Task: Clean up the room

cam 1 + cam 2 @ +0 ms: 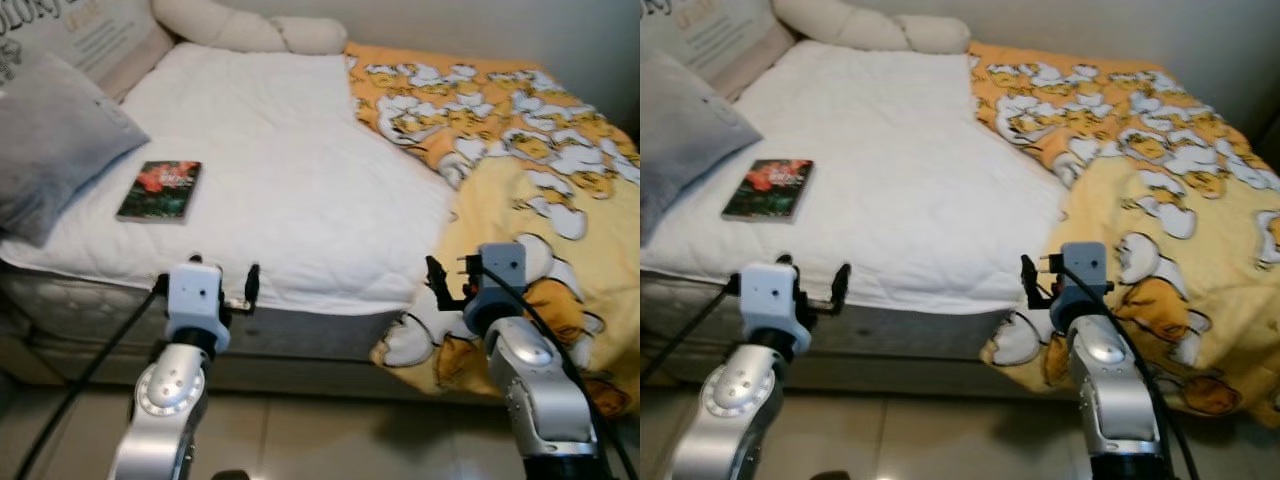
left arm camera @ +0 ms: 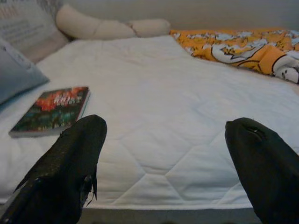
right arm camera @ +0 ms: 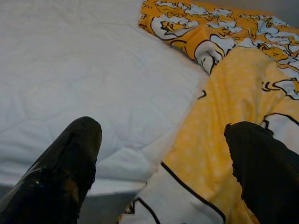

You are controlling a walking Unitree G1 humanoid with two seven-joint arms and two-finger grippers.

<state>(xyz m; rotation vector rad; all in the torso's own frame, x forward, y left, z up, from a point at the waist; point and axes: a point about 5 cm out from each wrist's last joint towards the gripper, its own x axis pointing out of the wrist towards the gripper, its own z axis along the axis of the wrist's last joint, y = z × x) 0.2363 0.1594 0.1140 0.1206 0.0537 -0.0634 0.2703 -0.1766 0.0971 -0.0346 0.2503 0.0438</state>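
A wide bed (image 1: 290, 190) with a white quilted cover fills the space in front of the robot; an orange-and-yellow cartoon-print blanket (image 1: 520, 170) is rumpled across its right half and hangs over the near edge toward the tiled floor (image 1: 320, 440); a long cream bolster pillow (image 1: 250, 28) lies along the far end by the wall, a printed beige cushion (image 1: 90, 40) leans in the far left corner, and a grey pillow (image 1: 50, 140) rests on the left side; a dark paperback book with a red-flowered cover (image 1: 160, 190) lies flat on the white cover, just beside the grey pillow; the left gripper (image 1: 222, 280) hovers at the near edge of the mattress, short of the book, jaws spread wide and empty; the right gripper (image 1: 448, 280) hangs at the blanket's draped edge, jaws likewise parted, holding nothing.
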